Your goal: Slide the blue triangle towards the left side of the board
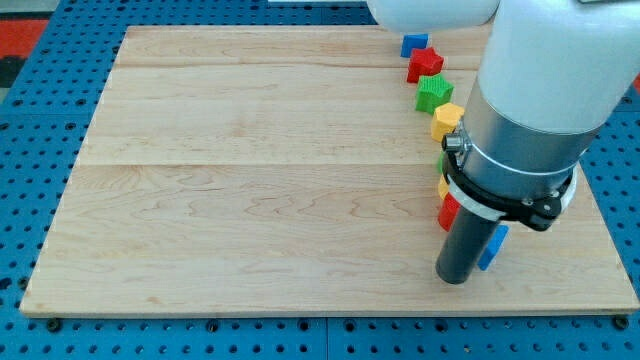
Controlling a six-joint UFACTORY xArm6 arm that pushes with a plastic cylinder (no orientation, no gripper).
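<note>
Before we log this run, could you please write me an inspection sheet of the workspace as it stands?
Surface: wooden board, bare over the view's left and middle.
Job's things: blue block at the view's right, mostly hidden by the arm; shape unclear.
Clutter: blue block at top, red star, green star, yellow block, red block, in a row down the view's right.
Hand: none; my tip rests just left of the blue block.
Cables: nothing seen.
Surroundings: blue pegboard around the board.
</note>
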